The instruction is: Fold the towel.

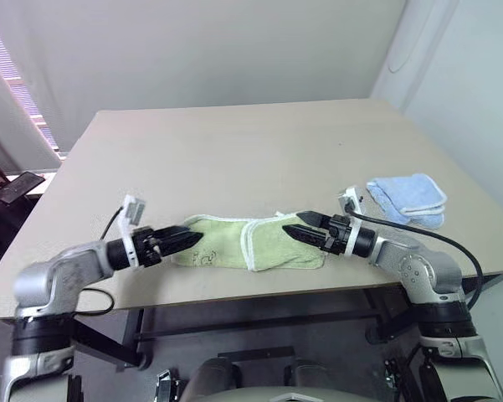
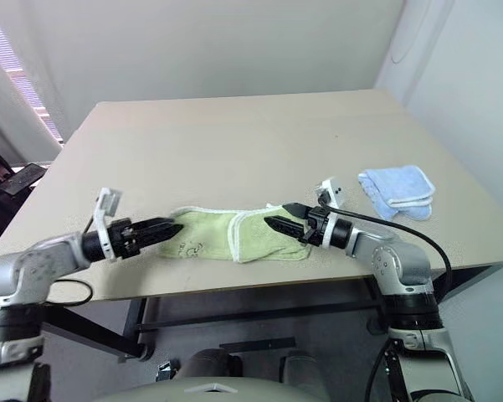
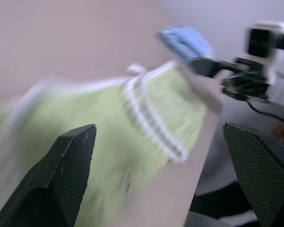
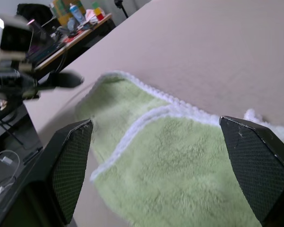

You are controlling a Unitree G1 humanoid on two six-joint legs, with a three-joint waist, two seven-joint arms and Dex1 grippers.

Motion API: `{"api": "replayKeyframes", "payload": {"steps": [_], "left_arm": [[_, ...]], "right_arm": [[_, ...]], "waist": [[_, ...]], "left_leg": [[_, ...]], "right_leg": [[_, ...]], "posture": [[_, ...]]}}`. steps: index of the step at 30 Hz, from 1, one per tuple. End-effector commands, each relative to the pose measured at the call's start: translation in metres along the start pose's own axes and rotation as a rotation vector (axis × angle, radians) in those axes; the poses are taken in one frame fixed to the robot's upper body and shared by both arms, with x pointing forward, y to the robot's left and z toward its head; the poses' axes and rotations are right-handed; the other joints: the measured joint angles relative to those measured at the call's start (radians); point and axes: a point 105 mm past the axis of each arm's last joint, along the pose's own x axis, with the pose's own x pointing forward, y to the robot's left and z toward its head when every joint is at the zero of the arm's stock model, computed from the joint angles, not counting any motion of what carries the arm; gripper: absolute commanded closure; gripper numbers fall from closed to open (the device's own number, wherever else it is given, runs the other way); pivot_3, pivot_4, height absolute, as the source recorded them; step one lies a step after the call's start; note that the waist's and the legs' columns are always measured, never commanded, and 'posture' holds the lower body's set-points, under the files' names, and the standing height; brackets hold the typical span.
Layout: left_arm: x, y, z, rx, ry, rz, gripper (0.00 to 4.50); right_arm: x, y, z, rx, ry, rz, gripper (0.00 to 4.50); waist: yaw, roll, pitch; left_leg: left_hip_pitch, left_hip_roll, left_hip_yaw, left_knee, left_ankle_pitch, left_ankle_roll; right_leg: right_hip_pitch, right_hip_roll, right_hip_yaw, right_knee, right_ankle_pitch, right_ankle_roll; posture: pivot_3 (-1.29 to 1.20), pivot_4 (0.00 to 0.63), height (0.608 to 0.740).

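Both open hands flank the folded towel (image 1: 251, 242) between them.

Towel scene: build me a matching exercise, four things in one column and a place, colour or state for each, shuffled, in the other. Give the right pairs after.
Things:
1. towel
2. blue cloth
3. left gripper
4. right gripper

Descriptions:
A. folded, light blue, near the table's right edge
B. fingers open, over the green cloth's right end
C. light green, white edging, lying folded at the table's front edge
D. fingers open, at the green cloth's left end

Pairs: 1-C, 2-A, 3-D, 4-B
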Motion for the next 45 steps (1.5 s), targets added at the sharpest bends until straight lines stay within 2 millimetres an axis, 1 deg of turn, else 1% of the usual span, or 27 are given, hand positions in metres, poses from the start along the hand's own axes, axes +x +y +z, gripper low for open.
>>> {"api": "replayKeyframes", "payload": {"steps": [1, 6, 10, 13, 16, 19, 22, 28, 34, 41, 43, 45], "left_arm": [[-0.014, -0.004, 0.004, -0.109, -0.037, 0.029, 0.00], [-0.028, -0.001, -0.014, -0.252, -0.013, 0.092, 0.00], [-0.037, 0.016, -0.032, -0.363, -0.002, 0.206, 0.00], [-0.039, 0.023, -0.036, -0.443, -0.014, 0.232, 0.00], [-0.039, 0.026, -0.036, -0.463, -0.022, 0.249, 0.00], [-0.036, 0.033, -0.035, -0.494, -0.035, 0.273, 0.00], [-0.031, 0.035, -0.035, -0.515, -0.041, 0.271, 0.00], [-0.010, 0.033, -0.038, -0.557, -0.049, 0.229, 0.00], [0.006, 0.034, -0.031, -0.578, -0.075, 0.208, 0.00], [0.015, 0.034, -0.025, -0.586, -0.073, 0.190, 0.00], [0.015, 0.033, -0.025, -0.585, -0.068, 0.187, 0.38], [0.014, 0.032, -0.026, -0.587, -0.066, 0.186, 0.95]], "right_arm": [[0.009, 0.004, 0.013, 0.029, -0.041, 0.011, 0.02], [0.015, 0.004, 0.006, 0.088, -0.002, 0.014, 0.02], [0.020, 0.000, 0.003, 0.137, 0.003, -0.012, 0.02], [0.021, -0.004, -0.002, 0.151, 0.007, -0.039, 0.02], [0.021, -0.006, -0.003, 0.145, 0.000, -0.055, 0.02], [0.019, -0.010, -0.002, 0.148, -0.014, -0.081, 0.02], [0.017, -0.015, -0.001, 0.146, -0.022, -0.114, 0.02], [0.014, -0.021, -0.001, 0.140, -0.038, -0.164, 0.02], [0.012, -0.024, 0.001, 0.120, -0.043, -0.191, 0.02], [0.010, -0.028, 0.003, 0.103, -0.044, -0.223, 0.02], [0.009, -0.030, 0.003, 0.100, -0.046, -0.232, 0.00], [0.008, -0.031, 0.004, 0.099, -0.048, -0.239, 0.00]], "waist": [[0.000, 0.000, 0.000], [-0.006, 0.000, 0.000], [-0.008, 0.000, 0.000], [-0.008, 0.000, 0.000], [-0.010, 0.000, 0.000], [-0.010, 0.000, -0.001], [-0.009, 0.001, -0.001], [-0.004, 0.003, -0.003], [0.008, 0.004, -0.003], [0.018, 0.004, -0.003], [0.017, 0.004, -0.003], [0.016, 0.003, -0.003]], "left_leg": [[0.001, 0.000, 0.000, 0.000, 0.000, 0.000], [0.001, -0.001, 0.000, 0.000, 0.000, 0.000], [0.002, -0.001, 0.000, -0.003, 0.000, -0.001], [0.003, -0.001, 0.000, -0.006, 0.001, -0.002], [0.004, -0.001, 0.000, -0.009, 0.002, -0.003], [0.004, -0.001, 0.000, -0.010, 0.002, -0.004], [0.004, -0.001, 0.000, -0.010, 0.002, -0.004], [0.005, -0.001, 0.000, -0.010, 0.002, -0.004], [0.005, -0.001, 0.000, -0.009, 0.002, -0.004], [0.005, -0.001, 0.000, -0.009, 0.002, -0.004], [0.005, -0.001, 0.000, -0.009, 0.002, -0.004], [0.004, -0.001, 0.000, -0.009, 0.002, -0.004]], "right_leg": [[0.000, 0.000, 0.000, 0.000, 0.000, 0.000], [0.001, 0.000, 0.000, 0.000, 0.000, 0.000], [0.000, 0.000, 0.000, 0.000, 0.000, 0.000], [-0.001, 0.000, 0.000, -0.001, 0.000, 0.000], [-0.001, 0.000, 0.000, -0.001, 0.000, 0.000], [-0.002, 0.000, 0.001, -0.001, 0.000, 0.000], [-0.002, 0.000, 0.001, -0.001, 0.000, 0.000], [0.000, -0.001, 0.000, -0.002, 0.001, -0.002], [0.001, -0.001, 0.000, -0.002, 0.002, -0.003], [0.001, -0.001, 0.000, -0.002, 0.003, -0.003], [0.001, -0.001, 0.000, -0.003, 0.003, -0.003], [0.001, -0.001, 0.000, -0.003, 0.003, -0.003]], "posture": [[0.00, 0.000, 0.736], [0.00, 0.000, 0.736], [0.00, 0.000, 0.736], [0.00, 0.000, 0.736], [0.00, 0.000, 0.736], [0.00, 0.000, 0.736], [0.00, 0.000, 0.736], [0.00, 0.000, 0.736], [0.00, 0.000, 0.736], [0.00, 0.000, 0.736], [0.00, 0.000, 0.736], [0.00, 0.000, 0.736]]}}
